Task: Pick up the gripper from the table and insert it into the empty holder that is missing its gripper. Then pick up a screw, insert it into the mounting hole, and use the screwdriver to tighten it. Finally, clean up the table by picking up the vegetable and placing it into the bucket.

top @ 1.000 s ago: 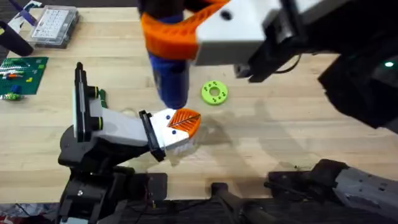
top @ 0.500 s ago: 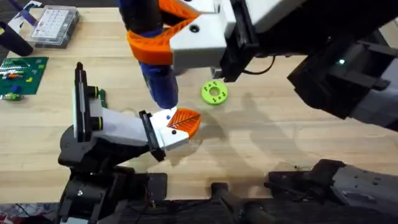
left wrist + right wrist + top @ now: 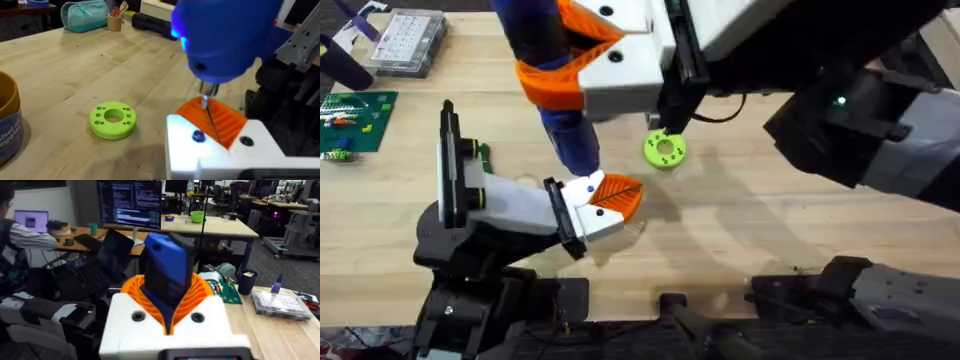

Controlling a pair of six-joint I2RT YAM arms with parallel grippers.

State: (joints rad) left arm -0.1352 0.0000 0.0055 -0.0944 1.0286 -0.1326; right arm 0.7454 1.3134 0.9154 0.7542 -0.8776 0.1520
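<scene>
- So this looks like the screw-tightening step: the right arm's jaws point(image 3: 582, 62) are clamped on the blue screwdriver point(image 3: 570, 135), orange pads wrapped round its body, tool pointing down.
- The screwdriver's thin metal bit point(image 3: 209, 112) sits right at the left arm's head, just beside the orange ribbed pad point(image 3: 220, 119) and close to the blue screw point(image 3: 198, 135) in the white block. Can't tell whether the tip is actually seated in the screw head or just next to it.
- The left arm's jaws point(image 3: 610, 205) are low over the bench point(image 3: 740, 230). They're together.
- A light glows on the screwdriver's body in the left wrist view, so my guess is it's powered.
- Next move, I reckon: line the bit up dead on the screw, keep the tool straight, press down gently and let it spin. If it goes in crooked, the bit will probably skate off.
- Cleanup isn't done yet: the orange bucket point(image 3: 7, 127) sits at the edge of the left wrist view, near the bright green disc point(image 3: 113, 119), which isn't the vegetable.
</scene>
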